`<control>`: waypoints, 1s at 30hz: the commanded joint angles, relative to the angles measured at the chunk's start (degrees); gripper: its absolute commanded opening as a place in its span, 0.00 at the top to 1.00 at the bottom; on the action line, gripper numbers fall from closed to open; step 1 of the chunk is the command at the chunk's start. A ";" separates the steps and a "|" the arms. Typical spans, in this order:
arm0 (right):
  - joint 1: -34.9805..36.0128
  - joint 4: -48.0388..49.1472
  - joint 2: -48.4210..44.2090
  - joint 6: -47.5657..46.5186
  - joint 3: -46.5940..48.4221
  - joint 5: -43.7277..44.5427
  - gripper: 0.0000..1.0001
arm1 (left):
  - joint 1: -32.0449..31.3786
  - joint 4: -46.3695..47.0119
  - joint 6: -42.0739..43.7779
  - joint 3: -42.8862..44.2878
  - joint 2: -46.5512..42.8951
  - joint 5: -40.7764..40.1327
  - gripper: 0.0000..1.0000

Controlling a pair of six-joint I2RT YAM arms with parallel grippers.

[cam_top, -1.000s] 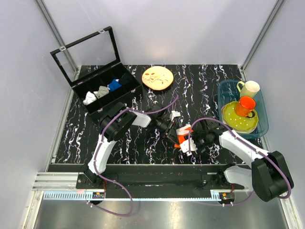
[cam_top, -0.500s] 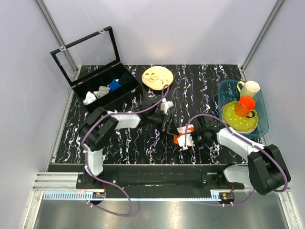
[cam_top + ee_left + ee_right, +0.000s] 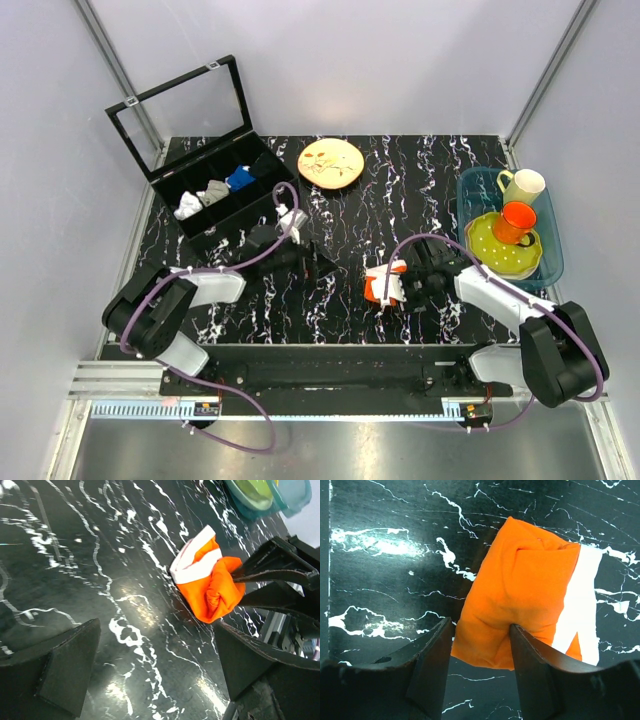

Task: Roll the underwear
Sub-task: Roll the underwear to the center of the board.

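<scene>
The underwear [image 3: 381,284] is a bright orange bundle with a white band, lying rolled on the black marbled table right of centre. My right gripper [image 3: 402,286] is part open at its right end. In the right wrist view the two fingers of the right gripper [image 3: 480,630] press on the near end of the underwear [image 3: 520,580]. My left gripper [image 3: 312,264] stands wide open to the left of the roll, apart from it. In the left wrist view the left gripper [image 3: 155,655] has only bare table between its fingers, and the underwear [image 3: 207,582] lies ahead.
A black divided box [image 3: 225,190] with an open lid holds small rolled garments at the back left. A patterned plate [image 3: 331,163] lies at the back centre. A teal basin [image 3: 465,215] on the right holds a yellow-green plate, an orange cup [image 3: 516,220] and a cream mug [image 3: 525,185].
My left gripper has opened, let go of the underwear and drawn back to the left. The right gripper has stayed part open at the underwear and the roll has barely shifted.
</scene>
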 commanded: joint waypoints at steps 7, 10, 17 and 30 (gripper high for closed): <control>0.20 5.93 3.93 3.25 0.13 5.70 0.45 | -8.08 10.71 20.54 -7.91 -8.15 -0.52 0.01; 0.20 6.10 5.95 4.56 1.35 5.70 0.50 | -8.96 10.80 22.59 -9.51 -10.62 -1.75 0.01; -0.94 -1.44 9.99 7.56 7.59 -0.18 0.71 | -8.96 11.06 21.10 -10.65 -11.24 -2.90 0.01; -11.22 -35.52 28.60 -0.86 27.79 -20.74 0.86 | -3.88 20.27 10.13 -12.94 -7.56 4.73 0.01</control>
